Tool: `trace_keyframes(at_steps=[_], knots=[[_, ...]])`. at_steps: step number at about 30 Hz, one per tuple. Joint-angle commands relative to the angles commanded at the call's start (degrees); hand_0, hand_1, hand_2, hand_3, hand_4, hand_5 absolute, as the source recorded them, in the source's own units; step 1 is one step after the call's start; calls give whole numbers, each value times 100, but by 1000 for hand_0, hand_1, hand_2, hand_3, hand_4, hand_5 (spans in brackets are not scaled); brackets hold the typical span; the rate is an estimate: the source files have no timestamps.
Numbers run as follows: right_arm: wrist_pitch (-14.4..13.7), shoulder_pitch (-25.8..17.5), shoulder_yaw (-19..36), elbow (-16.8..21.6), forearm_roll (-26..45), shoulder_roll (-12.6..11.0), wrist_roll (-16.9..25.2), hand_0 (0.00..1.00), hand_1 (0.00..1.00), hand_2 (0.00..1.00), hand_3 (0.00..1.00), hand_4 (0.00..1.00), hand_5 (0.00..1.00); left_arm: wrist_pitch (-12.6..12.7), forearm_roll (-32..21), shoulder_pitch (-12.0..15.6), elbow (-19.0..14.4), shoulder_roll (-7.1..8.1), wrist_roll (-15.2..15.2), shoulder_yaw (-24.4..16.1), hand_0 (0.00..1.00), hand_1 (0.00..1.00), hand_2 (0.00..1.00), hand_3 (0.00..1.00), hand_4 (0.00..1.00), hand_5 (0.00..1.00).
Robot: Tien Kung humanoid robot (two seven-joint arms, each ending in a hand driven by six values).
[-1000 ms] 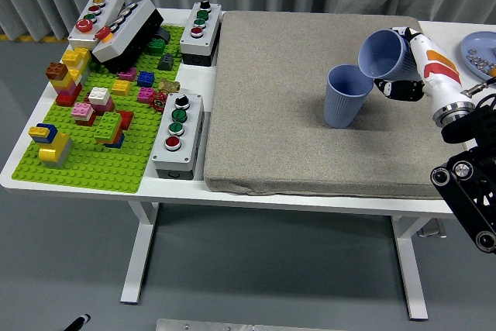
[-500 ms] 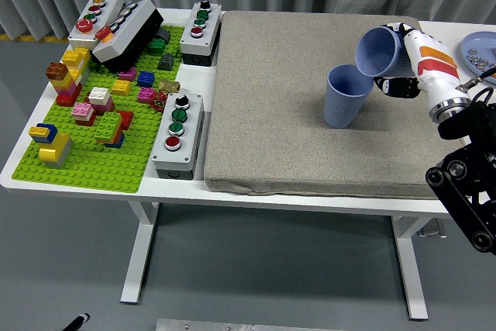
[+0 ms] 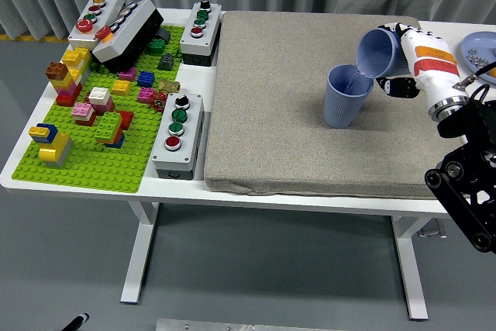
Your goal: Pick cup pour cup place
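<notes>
A blue ribbed cup (image 3: 346, 96) stands upright on the grey mat (image 3: 271, 106), right of its middle. Just above its right rim hangs a second blue cup (image 3: 378, 53), tipped over with its mouth facing left and down toward the standing cup. My right hand (image 3: 403, 63) is shut on this tilted cup, its white and orange forearm coming in from the right edge. A thin pale streak seems to run from the tilted cup's lip into the standing one. My left arm does not show.
A green brick plate (image 3: 93, 160) with several coloured bricks fills the table's left side, with button boxes (image 3: 177, 132) beside and behind it. A blue plate (image 3: 480, 52) holding small parts sits at the far right. A person stands behind the table at the top.
The held cup has tipped further over and shifted slightly left, its lip now closer above the standing cup's rim. The standing cup has not moved.
</notes>
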Motion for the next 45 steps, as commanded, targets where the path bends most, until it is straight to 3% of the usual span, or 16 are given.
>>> trace_keyframes(at_steps=[25,45], knots=[[-38,237,-372,-135,-252,-230,-69,835,754,661,742,752,110,2,17,-2,0,1,0,-22,835,812,864,779,620,998],[-5,279,-355,-72,-319,-223,-183,842,759,663,741,745,99,-2,39,-20,0,0,5,-46,835,812,864,778,620,998]])
